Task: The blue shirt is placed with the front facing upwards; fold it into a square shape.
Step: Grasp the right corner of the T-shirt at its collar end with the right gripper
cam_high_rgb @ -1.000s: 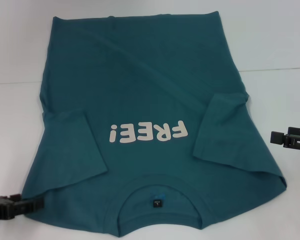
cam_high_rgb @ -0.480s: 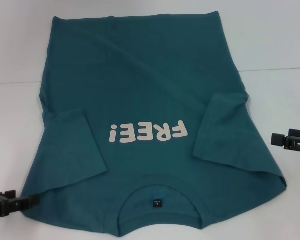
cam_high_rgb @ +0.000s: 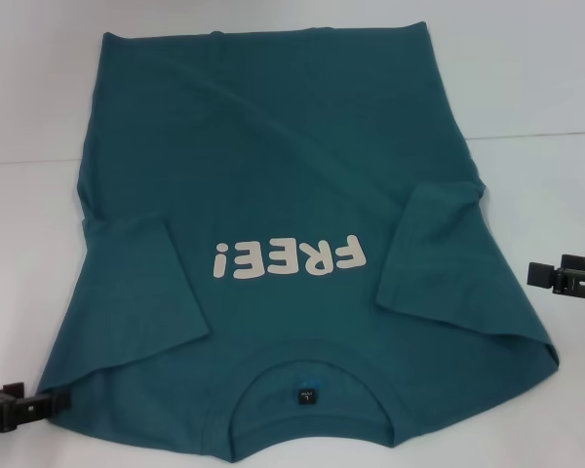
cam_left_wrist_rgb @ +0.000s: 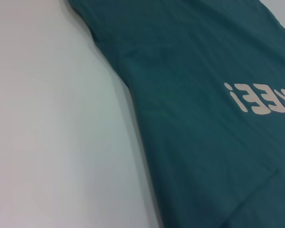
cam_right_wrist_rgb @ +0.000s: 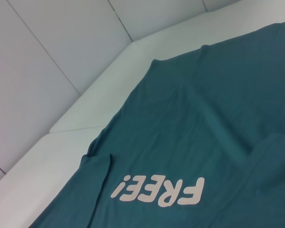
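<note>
The blue shirt [cam_high_rgb: 292,175] lies flat on the white table [cam_high_rgb: 29,224], front up, with its white "FREE!" lettering [cam_high_rgb: 288,258] showing. The collar and small dark label [cam_high_rgb: 303,396] are at the near edge. Both short sleeves are folded inward over the chest. My left gripper [cam_high_rgb: 58,399] sits low at the near left, at the shirt's shoulder corner and holding the cloth. My right gripper [cam_high_rgb: 534,272] hovers at the right, a short way from the shirt's side edge. The left wrist view shows the shirt [cam_left_wrist_rgb: 204,118] beside bare table, and the right wrist view shows the shirt [cam_right_wrist_rgb: 204,133] and lettering.
A seam [cam_high_rgb: 536,134] runs across the white table behind the shirt's middle. Pale wall panels [cam_right_wrist_rgb: 61,47] rise beyond the table's far edge in the right wrist view. Bare table lies on both sides of the shirt.
My left gripper has drawn back to the left and down, along with the shirt's near left corner. The right gripper has dropped slightly. The rest of the shirt has not moved.
</note>
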You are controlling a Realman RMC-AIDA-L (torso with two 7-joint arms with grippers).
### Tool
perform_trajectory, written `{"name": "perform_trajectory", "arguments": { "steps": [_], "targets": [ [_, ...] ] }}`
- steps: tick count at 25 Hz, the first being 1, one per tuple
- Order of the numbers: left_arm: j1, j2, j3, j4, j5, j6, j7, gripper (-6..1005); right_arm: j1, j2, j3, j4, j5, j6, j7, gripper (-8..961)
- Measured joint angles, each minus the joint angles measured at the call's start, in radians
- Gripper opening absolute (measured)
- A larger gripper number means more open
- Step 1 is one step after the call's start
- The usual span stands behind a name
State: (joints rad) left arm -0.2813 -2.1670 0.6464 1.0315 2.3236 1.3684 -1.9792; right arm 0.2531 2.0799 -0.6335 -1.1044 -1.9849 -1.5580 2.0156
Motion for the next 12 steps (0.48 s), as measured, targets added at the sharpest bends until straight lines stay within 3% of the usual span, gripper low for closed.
{"name": "perform_trajectory", "arguments": {
  "steps": [12],
  "targets": [
    [-0.010, -0.003, 0.071, 0.006, -0.002, -0.001, 0.021, 723, -0.001, 0.003, 0.000, 0.003, -0.003, -0.006, 0.006, 947]
  ]
}}
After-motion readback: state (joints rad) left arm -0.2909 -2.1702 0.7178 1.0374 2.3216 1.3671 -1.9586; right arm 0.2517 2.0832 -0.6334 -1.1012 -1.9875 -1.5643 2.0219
